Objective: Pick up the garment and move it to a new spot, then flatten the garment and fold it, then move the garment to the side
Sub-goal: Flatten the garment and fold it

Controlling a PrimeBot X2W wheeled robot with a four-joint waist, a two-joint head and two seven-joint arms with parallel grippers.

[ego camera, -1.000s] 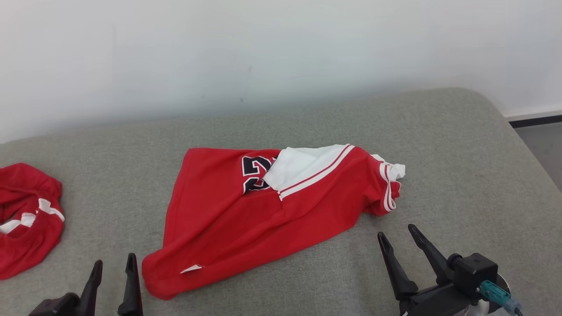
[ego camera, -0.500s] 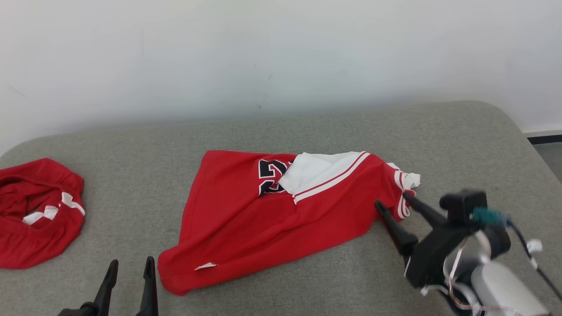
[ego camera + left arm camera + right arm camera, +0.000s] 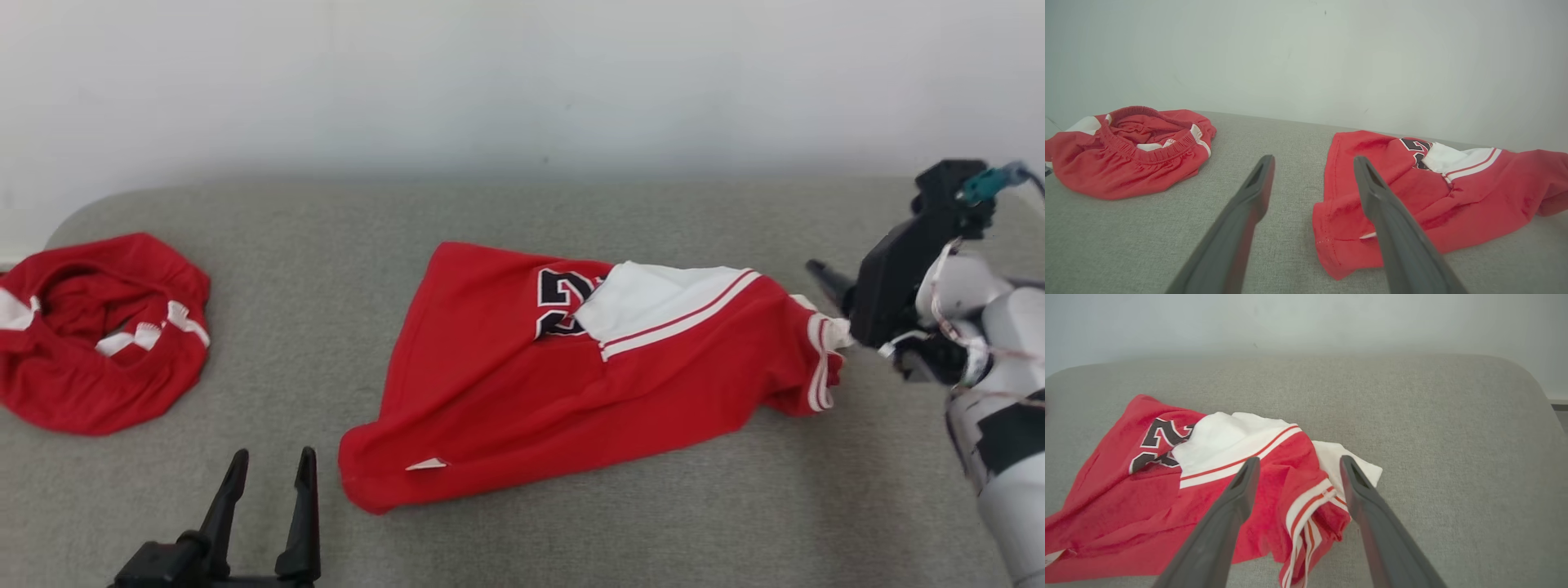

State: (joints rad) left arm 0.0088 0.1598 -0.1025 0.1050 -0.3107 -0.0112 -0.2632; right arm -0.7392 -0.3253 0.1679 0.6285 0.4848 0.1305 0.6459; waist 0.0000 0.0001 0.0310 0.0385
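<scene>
**Red garment seen between spread fingers**

The right gripper [image 3: 1299, 459] is seen with its two dark fingers [image 3: 1224, 522] held well apart and nothing clamped between them. The crumpled end of the red garment [image 3: 1118, 498] is framed in the gap, where white-and-red striped trim [image 3: 1310, 506] is bunched and folded over itself. The cloth is touched by neither finger. A white panel [image 3: 1224, 437] edged with a thin red stripe is laid across the garment's middle, and a dark number print [image 3: 1153, 447] is partly covered by it. The garment is spread out toward the view's left on a grey fabric surface [image 3: 1433, 437], which is backed by a pale wall [image 3: 1290, 318].
</scene>
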